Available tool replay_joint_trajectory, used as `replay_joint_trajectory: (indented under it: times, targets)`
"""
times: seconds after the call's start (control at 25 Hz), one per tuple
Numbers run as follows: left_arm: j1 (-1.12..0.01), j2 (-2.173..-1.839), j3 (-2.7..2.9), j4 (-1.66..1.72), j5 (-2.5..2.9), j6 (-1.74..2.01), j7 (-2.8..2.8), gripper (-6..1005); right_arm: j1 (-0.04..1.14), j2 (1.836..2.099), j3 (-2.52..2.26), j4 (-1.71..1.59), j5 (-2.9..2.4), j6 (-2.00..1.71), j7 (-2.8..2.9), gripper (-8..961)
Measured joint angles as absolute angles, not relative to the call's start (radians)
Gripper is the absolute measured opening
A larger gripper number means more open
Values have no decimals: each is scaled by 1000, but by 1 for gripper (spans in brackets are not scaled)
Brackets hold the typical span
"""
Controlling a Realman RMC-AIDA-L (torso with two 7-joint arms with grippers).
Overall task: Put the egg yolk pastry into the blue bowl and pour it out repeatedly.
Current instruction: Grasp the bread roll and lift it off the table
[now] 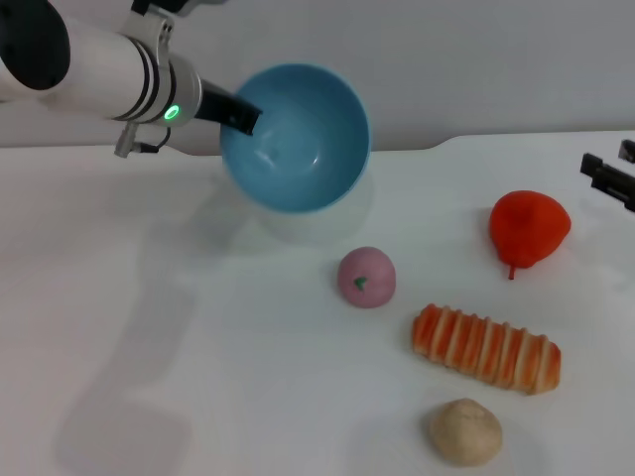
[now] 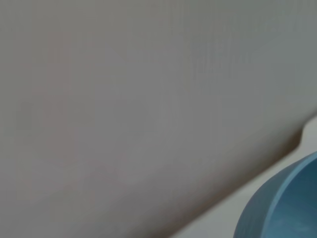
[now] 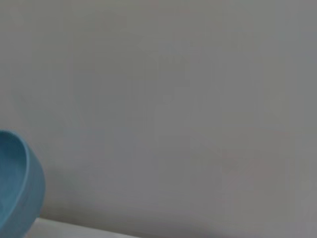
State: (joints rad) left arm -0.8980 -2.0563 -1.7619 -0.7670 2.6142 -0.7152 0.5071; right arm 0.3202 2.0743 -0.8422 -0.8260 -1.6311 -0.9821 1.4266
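- Blue bowl (image 1: 298,139): lifted off the tabletop (image 1: 198,327) at the far side, left of centre, tipped on its side with the opening toward the near side; inside empty; shadow on the surface just beneath.
- Left end effector (image 1: 241,114): at the far left, reaching in from the left edge, dark fingers clamped on the left rim of the bowl.
- Egg yolk pastry (image 1: 465,431): resting on the tabletop at the near right, well apart from the bowl, nothing touching it.
- Pink ball (image 1: 366,277): near the centre, between bowl and pastry, green speck on top.
- Striped bread (image 1: 486,348): lying flat to the right of the pink ball, just beyond the pastry.
- Red pepper (image 1: 528,228): far right of the group.
- Right end effector (image 1: 610,177): at the right edge, apart from everything; partly open.
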Motion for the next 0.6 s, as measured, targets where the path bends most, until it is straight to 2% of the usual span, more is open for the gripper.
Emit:
replay_joint_trajectory:
  times: [0.24, 0.6]
  targets:
    - [-901, -2052, -1771, -770, 2627, -833, 495, 0, 323, 2077, -911, -1046, -1820, -1006, 1677, 574]
    - [-901, -2056, -1772, -779, 2685, -900, 422, -1, 445, 2074, -957, -1262, -2146, -1140, 2082, 576]
